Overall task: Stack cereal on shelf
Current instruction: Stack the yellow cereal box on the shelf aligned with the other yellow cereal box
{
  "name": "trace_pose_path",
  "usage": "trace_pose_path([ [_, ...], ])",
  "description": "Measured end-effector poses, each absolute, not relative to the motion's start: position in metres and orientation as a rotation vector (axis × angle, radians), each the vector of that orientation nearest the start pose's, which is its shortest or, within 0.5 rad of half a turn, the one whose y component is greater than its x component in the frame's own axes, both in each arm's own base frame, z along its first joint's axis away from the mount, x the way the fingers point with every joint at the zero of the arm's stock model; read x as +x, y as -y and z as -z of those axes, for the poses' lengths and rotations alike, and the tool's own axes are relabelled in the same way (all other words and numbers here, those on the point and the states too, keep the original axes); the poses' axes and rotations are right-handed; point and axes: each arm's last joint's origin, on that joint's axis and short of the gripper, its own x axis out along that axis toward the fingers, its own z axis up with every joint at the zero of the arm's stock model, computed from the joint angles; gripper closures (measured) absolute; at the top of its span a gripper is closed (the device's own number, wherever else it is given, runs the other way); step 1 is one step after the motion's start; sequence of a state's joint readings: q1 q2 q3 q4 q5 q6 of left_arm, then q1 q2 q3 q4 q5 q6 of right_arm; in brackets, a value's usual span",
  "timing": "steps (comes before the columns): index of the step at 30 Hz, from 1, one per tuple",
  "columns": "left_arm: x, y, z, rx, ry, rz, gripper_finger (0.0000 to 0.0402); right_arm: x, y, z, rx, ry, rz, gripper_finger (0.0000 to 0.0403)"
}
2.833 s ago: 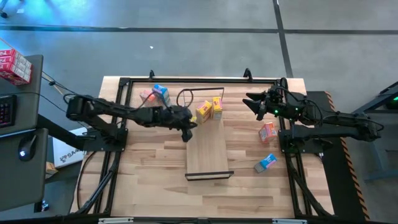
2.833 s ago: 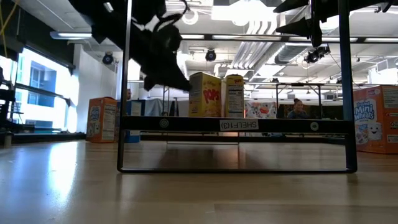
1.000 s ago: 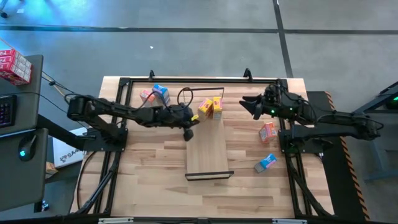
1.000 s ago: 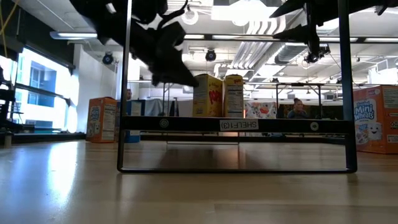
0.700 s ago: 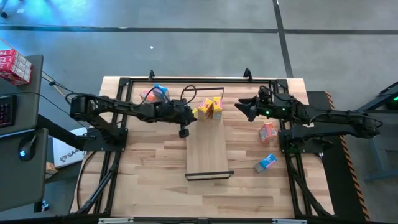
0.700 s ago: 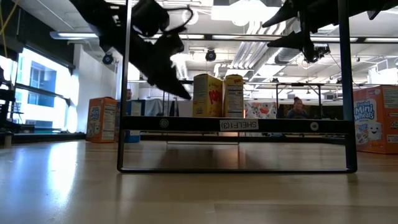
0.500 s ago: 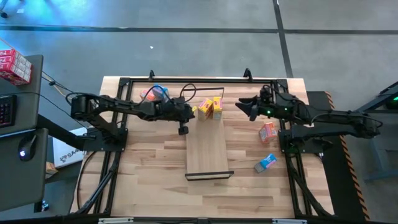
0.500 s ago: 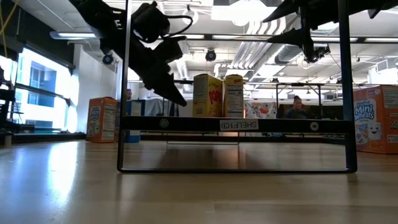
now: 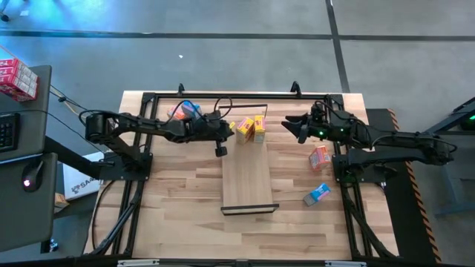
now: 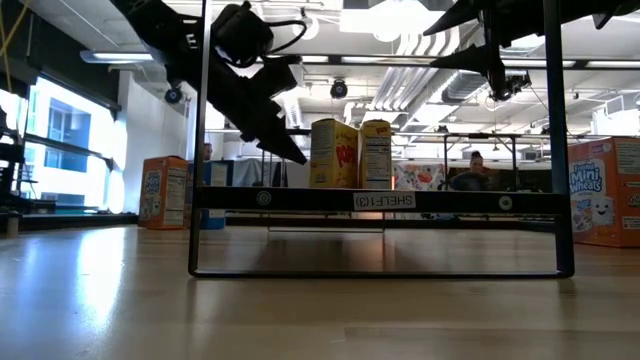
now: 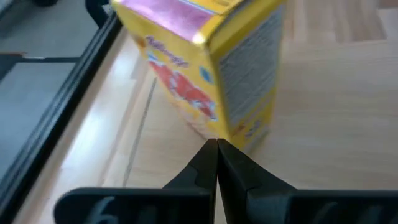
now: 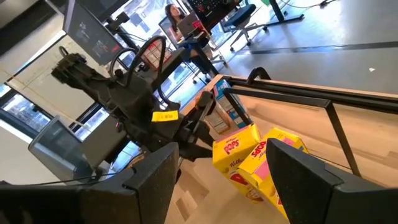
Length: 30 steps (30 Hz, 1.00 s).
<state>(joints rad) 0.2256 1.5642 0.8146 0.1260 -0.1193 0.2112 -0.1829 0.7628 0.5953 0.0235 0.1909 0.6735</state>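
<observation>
The plank desk (image 9: 185, 208) sits on a grey floor, with an office of monitors and ceiling lights behind. The shelf (image 9: 246, 176) lies along the desk's middle. Two yellow cereal boxes (image 9: 251, 129) stand at the shelf's far end. The left hand (image 9: 220, 150), fingers pressed together and empty, hovers just beside them. The right hand (image 9: 295, 127), fingers spread and empty, hangs at the shelf's other side.

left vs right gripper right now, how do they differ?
Left gripper is shut, empty, tip near the yellow cereal boxes on the shelf. Right gripper is open, empty, off the shelf's other side, farther from those boxes. Both hang in the air, pointing toward them.
</observation>
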Motion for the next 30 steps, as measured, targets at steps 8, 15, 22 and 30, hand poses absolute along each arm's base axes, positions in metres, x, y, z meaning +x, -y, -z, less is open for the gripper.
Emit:
trace_pose_path([
  [8,0.311,-0.065,-0.190,0.104,-0.622,-0.261,0.0401,0.172,0.037,-0.289,0.697,-0.022,0.414,0.0162],
  [15,0.315,-0.063,-0.184,0.084,-0.621,-0.267,0.0401,0.172,0.037,-0.285,0.719,-0.054,0.423,0.0162],
  [22,0.309,-0.059,-0.189,0.128,-0.665,-0.339,0.0401,0.172,0.036,-0.285,0.722,-0.069,0.395,0.0162],
  [30,0.309,-0.072,-0.190,0.142,-0.641,-0.415,0.0401,0.172,0.036,-0.285,0.701,-0.077,0.395,0.0162],
])
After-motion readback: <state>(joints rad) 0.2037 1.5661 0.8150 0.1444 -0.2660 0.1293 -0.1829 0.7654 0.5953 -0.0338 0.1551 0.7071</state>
